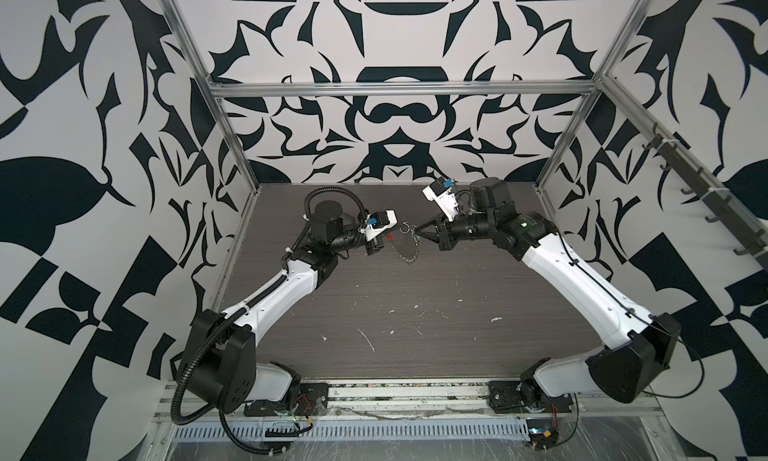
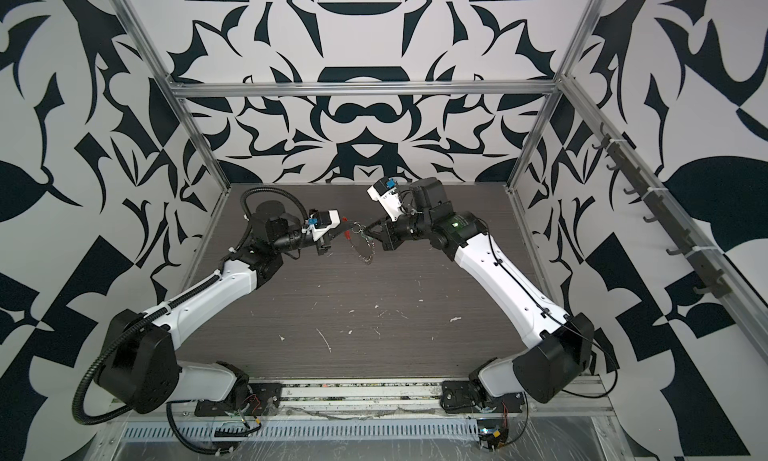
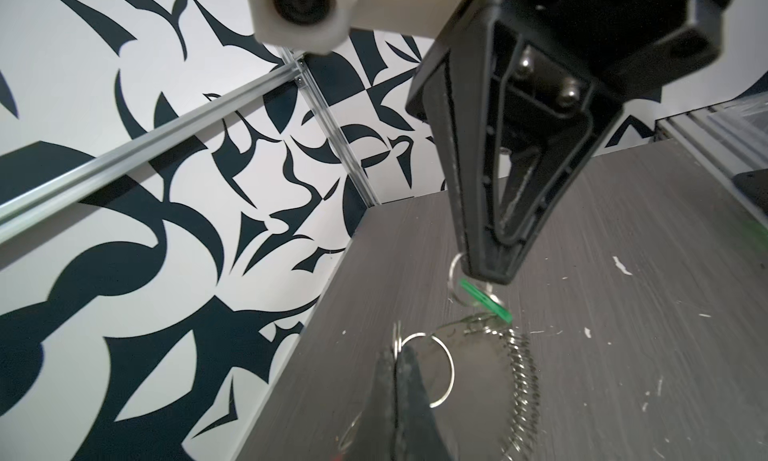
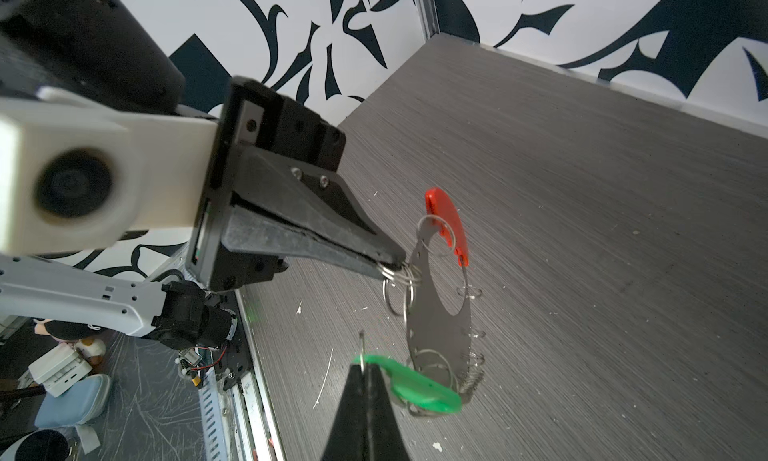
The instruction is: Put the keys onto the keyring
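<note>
Closest up is the right gripper (image 4: 365,369), clamped on the ring end of the keys (image 4: 419,390), a smooth, glossy green plastic tag. Left gripper (image 4: 395,262) is pinched shut on thin silver wire rings of the keyring (image 4: 436,326), a flat grey loop with a red-orange plastic bit (image 4: 446,220). Everything hangs above the far middle of the table (image 1: 415,313). My worry: the slick plastic pivots in that pinch, or the dangling loop swings and the rings miss.
</note>
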